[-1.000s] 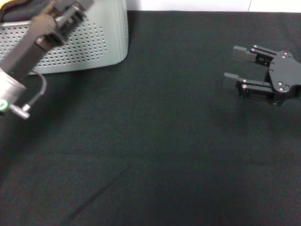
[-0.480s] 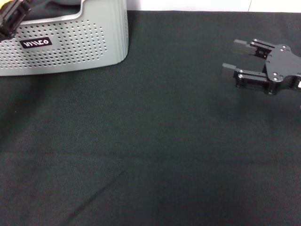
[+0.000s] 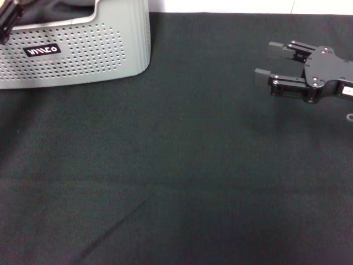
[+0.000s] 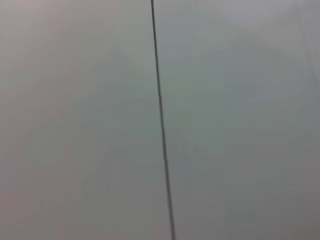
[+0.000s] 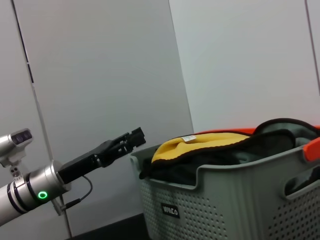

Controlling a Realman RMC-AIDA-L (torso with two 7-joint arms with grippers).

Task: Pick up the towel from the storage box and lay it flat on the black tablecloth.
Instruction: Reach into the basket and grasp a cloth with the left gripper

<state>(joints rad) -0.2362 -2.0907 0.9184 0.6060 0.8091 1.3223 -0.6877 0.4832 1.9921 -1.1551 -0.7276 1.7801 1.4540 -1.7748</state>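
Observation:
The storage box (image 3: pixel 83 55) stands at the far left of the black tablecloth (image 3: pixel 176 165). In the right wrist view the box (image 5: pixel 235 200) holds the towel (image 5: pixel 200 145), yellow-orange face up with its white tag showing, heaped over dark cloth. My left gripper (image 5: pixel 133 137) hovers in the air beside the box, apart from the towel. In the head view only a bit of it (image 3: pixel 6 22) shows at the far left edge. My right gripper (image 3: pixel 269 62) is open and empty, low over the tablecloth at the right, fingers pointing toward the box.
A pale wall with a dark vertical seam (image 4: pixel 161 120) fills the left wrist view. An orange-red piece (image 5: pixel 312 148) shows at the box's rim. A faint crease (image 3: pixel 116 223) runs across the near tablecloth.
My left arm has swung away from in front of the box to the far left edge of the head view, uncovering the box's label. My right gripper has shifted slightly left toward the box.

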